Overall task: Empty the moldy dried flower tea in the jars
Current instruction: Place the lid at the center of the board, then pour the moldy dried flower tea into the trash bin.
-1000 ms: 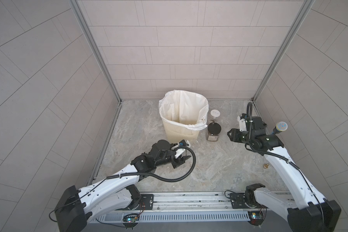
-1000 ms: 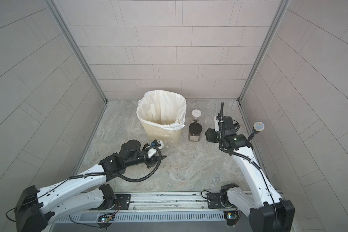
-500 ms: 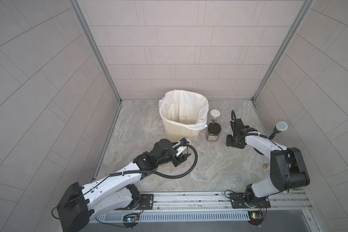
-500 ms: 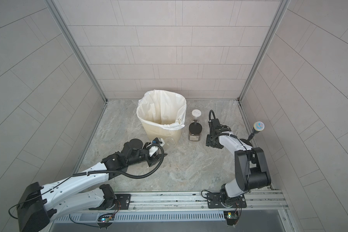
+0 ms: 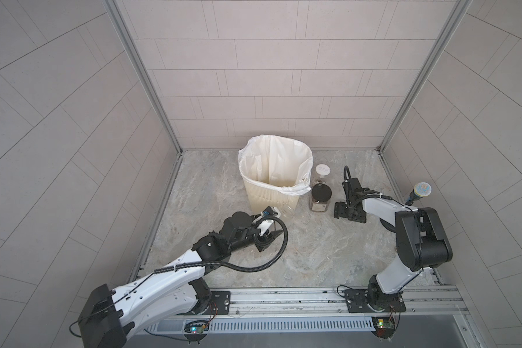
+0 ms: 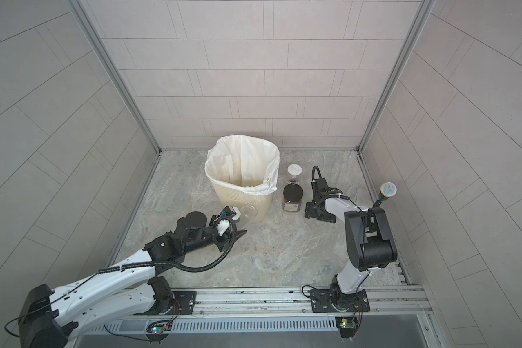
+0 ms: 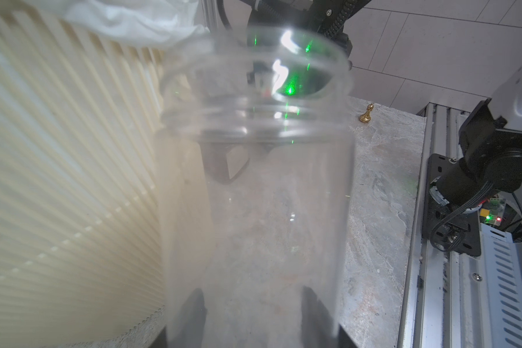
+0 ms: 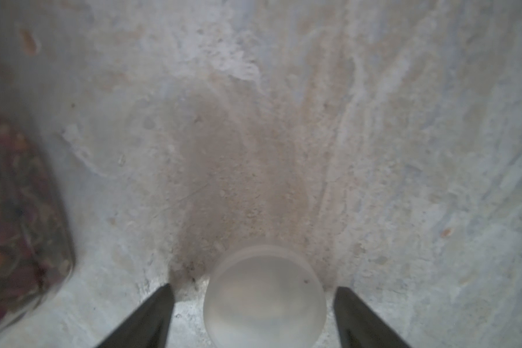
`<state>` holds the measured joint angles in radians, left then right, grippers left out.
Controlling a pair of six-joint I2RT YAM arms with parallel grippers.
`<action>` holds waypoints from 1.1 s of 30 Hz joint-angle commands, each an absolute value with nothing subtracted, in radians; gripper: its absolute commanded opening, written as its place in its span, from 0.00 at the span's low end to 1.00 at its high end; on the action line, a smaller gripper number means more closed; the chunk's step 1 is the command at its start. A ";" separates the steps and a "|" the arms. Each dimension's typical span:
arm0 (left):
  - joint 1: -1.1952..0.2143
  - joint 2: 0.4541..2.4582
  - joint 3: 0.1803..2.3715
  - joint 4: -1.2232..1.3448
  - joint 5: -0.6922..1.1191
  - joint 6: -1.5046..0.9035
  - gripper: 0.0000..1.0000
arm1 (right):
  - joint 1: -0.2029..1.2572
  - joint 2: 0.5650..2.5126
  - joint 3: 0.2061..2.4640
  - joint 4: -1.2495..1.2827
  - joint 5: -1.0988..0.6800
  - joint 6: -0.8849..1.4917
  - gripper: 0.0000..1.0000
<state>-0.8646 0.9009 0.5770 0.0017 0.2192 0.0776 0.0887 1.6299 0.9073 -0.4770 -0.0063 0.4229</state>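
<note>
Here, right end effector (image 8: 253, 287) spread wide (straddling lid (image 8: 264, 301))

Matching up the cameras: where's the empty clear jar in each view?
Top view: empty clear jar just in front of the cream ribbed bin.
Top view: same spot.
Left wrist: fills the middle.
Right wrist: not in it.
Shared landmark: that bin, except in right wrist.

Looks steeply down on a grey marbled surface (image 8: 404, 120). Catches the right gripper (image 8: 254, 290) with two dark fingers (image 8: 151, 316) spread wide around a round frosted white lid (image 8: 264, 296), flat on the stone and clear of both. Shows, blurred at the frame's edge, a clear jar (image 8: 58, 241) packed with reddish-brown dried flower tea (image 8: 12, 186). Picks out a small orange crumb (image 8: 29, 42), well apart from the lid.
</note>
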 commanded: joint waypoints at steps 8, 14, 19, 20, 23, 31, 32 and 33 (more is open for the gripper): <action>-0.869 0.852 0.545 0.033 0.213 0.025 0.43 | 0.110 1.411 0.865 -0.498 -0.022 0.323 1.00; -0.879 0.833 0.545 0.012 0.200 0.040 0.43 | 0.109 1.254 0.868 -0.546 -0.082 0.284 1.00; -0.912 0.870 0.588 -0.003 0.196 0.049 0.43 | 0.109 1.112 0.860 -0.595 -0.145 0.343 0.98; -0.921 0.878 0.598 -0.003 0.194 0.048 0.43 | 0.109 1.071 0.858 -0.601 -0.155 0.361 0.98; -0.942 0.906 0.633 0.002 0.199 0.043 0.43 | 0.109 0.920 0.827 -0.561 -0.194 0.404 1.00; -0.975 1.000 0.742 0.032 0.236 0.020 0.43 | 0.106 0.743 0.842 -0.400 -0.487 0.509 1.00; -0.980 1.014 0.760 0.034 0.239 0.014 0.43 | 0.107 0.762 0.860 -0.383 -0.551 0.530 1.00; -0.983 1.025 0.777 0.035 0.244 0.009 0.43 | 0.107 0.774 0.873 -0.358 -0.602 0.552 1.00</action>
<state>-0.9699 1.0077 0.7212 -0.0048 0.2211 0.0296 0.1059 0.7345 0.8433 -0.4320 -0.4152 0.4767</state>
